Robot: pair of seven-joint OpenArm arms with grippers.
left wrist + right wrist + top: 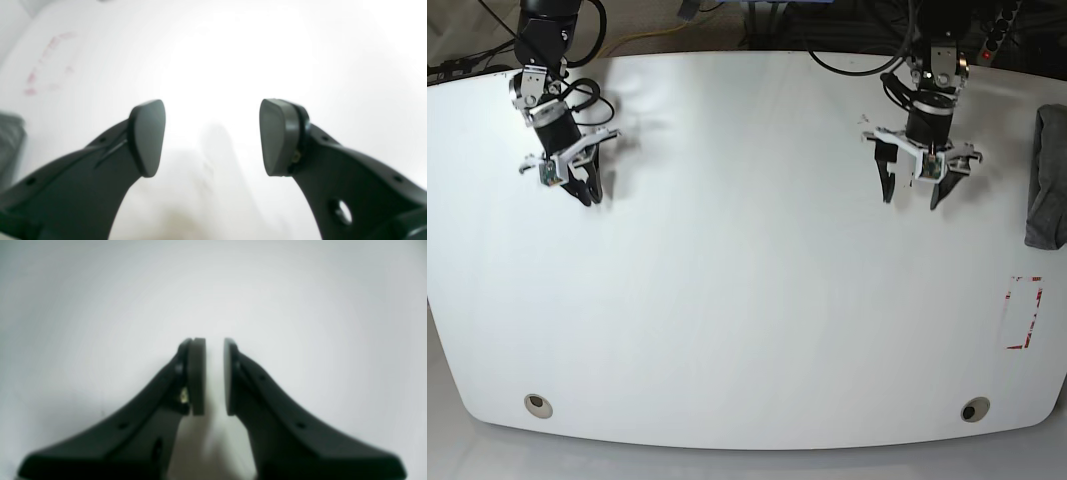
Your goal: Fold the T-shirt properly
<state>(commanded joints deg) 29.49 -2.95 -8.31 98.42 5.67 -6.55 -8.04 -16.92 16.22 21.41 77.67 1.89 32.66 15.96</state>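
Observation:
The T-shirt is a grey bundle lying at the table's far right edge; a dark sliver of it shows at the left border of the left wrist view. My left gripper hangs open over bare white table, a good way to the left of the T-shirt, with nothing between its pads. Over the table's back left, far from the cloth, my right gripper has its pads drawn together to a slim gap that holds nothing.
The white table has red tape marks near its right front edge, also visible as red marks in the left wrist view. Two round holes sit near the front edge. Cables lie behind the table.

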